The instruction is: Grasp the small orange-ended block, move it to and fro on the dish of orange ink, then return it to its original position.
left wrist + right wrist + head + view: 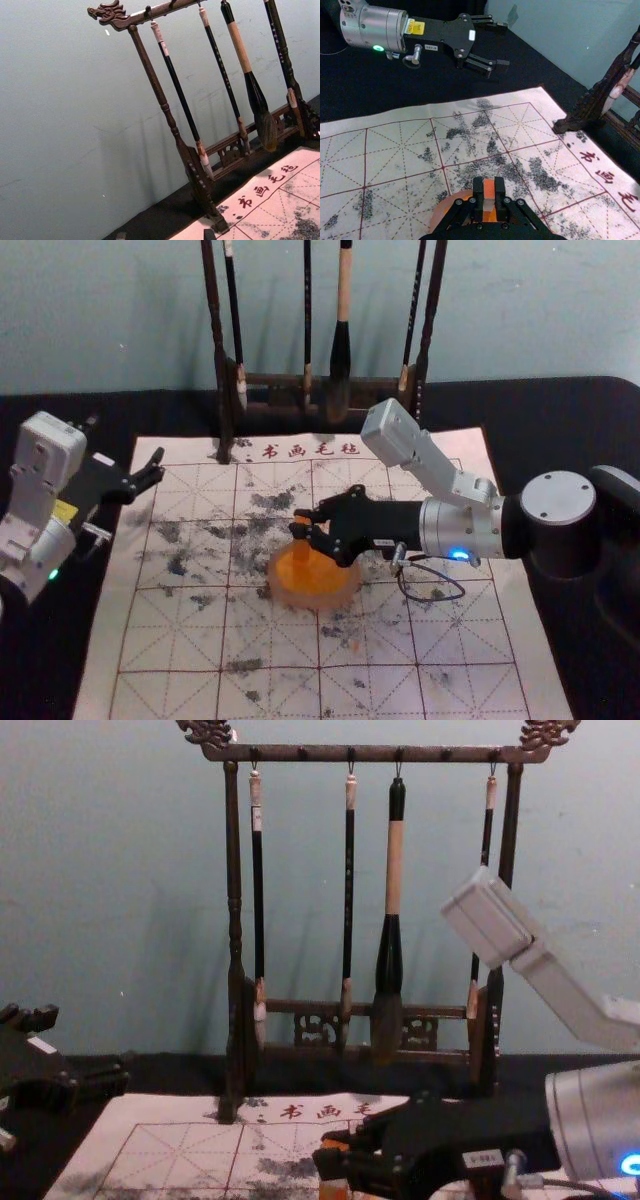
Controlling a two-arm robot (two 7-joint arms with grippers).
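Right gripper (301, 523): clenching orange-ended block (489, 189), lower end indistinct
Ink dish (346, 592): partly hidden beneath
Left gripper (152, 470): spread, left, arm cropped

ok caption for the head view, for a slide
Right gripper holding the orange block at the ink dish

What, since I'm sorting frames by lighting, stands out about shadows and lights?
Chest view: soft shadows on the wall, left of the brush stand. Left wrist view: faint shadow streaks on that wall too. Head view: a blue light glows on the arm behind the right gripper, at the ink dish.
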